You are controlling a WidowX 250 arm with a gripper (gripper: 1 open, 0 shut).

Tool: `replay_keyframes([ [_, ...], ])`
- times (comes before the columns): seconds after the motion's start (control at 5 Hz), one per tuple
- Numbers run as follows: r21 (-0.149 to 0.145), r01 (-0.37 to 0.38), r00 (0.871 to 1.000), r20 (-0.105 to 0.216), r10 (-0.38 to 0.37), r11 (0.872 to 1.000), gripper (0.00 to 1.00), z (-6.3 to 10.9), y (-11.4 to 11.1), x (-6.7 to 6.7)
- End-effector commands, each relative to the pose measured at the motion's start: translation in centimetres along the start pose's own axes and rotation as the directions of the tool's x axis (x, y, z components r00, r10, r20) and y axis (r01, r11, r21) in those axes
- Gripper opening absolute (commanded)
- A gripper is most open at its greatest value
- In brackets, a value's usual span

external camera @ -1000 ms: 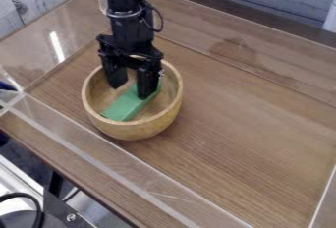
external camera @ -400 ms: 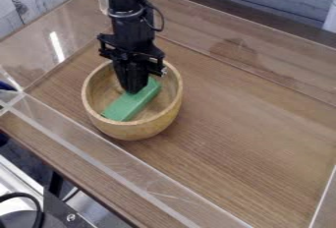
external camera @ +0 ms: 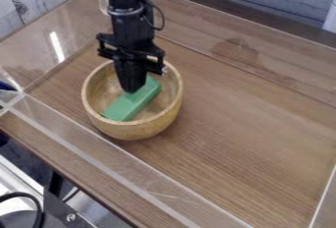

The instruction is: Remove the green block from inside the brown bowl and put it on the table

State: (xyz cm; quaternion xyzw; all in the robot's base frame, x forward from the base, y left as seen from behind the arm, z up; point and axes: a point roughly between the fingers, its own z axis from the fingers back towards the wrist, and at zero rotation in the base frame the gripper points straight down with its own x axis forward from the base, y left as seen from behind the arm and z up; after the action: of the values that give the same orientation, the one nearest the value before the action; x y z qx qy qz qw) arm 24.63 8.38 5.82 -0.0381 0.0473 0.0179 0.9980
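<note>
Wood-grain table (external camera: 250,104) edged by clear acrylic walls (external camera: 79,145).

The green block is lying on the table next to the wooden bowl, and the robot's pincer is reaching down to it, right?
Not quite. The camera view shows the small green rectangular block lying inside the round light-brown wooden bowl, not on the table beside it. The black pincer does reach down to it.

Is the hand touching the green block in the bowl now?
Touching. The camera view shows the hand, fingers closed together, reaching down into the brown bowl and meeting the upper end of the green block, no gap visible.
</note>
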Motion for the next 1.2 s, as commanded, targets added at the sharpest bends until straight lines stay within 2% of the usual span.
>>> replay_keyframes([
  [0.0, 0.034, 0.006, 0.996, 0.089, -0.009, 0.999, 0.0, 3.4, -0.3, 1.1],
  [0.4, 0.05, -0.007, 0.992, 0.125, 0.001, 0.999, 0.0, 7.5, -2.1, 1.9],
  [0.8, 0.06, 0.004, 0.993, 0.119, -0.012, 0.998, 0.0, 5.5, -1.7, 1.4],
  [1.0, 0.065, 0.007, 0.994, 0.11, -0.014, 0.998, 1.0, 4.8, -1.5, 1.3],
])
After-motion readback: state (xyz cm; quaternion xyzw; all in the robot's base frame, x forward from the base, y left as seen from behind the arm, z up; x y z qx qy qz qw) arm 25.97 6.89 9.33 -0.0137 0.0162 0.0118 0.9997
